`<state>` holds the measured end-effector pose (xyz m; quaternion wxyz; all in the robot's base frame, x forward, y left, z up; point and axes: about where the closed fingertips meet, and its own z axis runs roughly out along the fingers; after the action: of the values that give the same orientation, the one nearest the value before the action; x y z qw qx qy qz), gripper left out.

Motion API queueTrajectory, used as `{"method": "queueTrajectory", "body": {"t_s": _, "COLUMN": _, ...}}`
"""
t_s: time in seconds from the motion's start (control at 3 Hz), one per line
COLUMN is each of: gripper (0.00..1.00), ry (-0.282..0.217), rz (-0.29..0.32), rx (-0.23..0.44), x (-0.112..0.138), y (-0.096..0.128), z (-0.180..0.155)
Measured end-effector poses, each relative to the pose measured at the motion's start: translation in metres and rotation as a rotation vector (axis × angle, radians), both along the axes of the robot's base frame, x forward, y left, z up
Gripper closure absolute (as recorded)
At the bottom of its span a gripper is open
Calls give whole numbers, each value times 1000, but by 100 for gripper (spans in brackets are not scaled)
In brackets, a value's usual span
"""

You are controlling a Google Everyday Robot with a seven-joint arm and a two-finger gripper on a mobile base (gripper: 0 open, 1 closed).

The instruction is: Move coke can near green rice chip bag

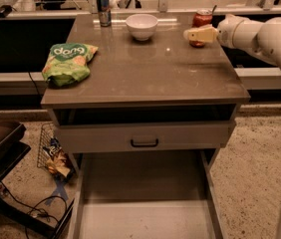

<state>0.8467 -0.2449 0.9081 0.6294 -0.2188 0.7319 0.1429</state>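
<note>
Over at the far right corner of the tabletop (145,76), my end effector (193,34) is right up against the coke can (203,20), covering its middle. I cannot tell if it is spread wide or squeezing the can. The green rice chip bag (68,61) lies way over on the left side, well apart from the can. A white bowl (141,26) stands between them, near the back. If my hold is weak, the can could tip or slip out. If I carry it too low, it could bump the bowl, or squash the soft bag
</note>
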Motion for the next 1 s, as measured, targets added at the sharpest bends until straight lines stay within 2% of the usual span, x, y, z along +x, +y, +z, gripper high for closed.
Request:
{"method": "queueTrajectory", "body": {"t_s": 0.33, "gripper": 0, "ry": -52, "rz": -7, "rx": -18, "x": 31, "y": -9, "z": 17}}
{"method": "queueTrajectory", "body": {"t_s": 0.67, "gripper": 16, "ry": -115, "rz": -39, "rx": 6, "x": 48, "y": -27, "z": 48}}
{"method": "queueTrajectory", "body": {"t_s": 1.0, "gripper": 46, "ry": -184, "rz": -81, "rx": 37, "x": 57, "y": -45, "z": 83}}
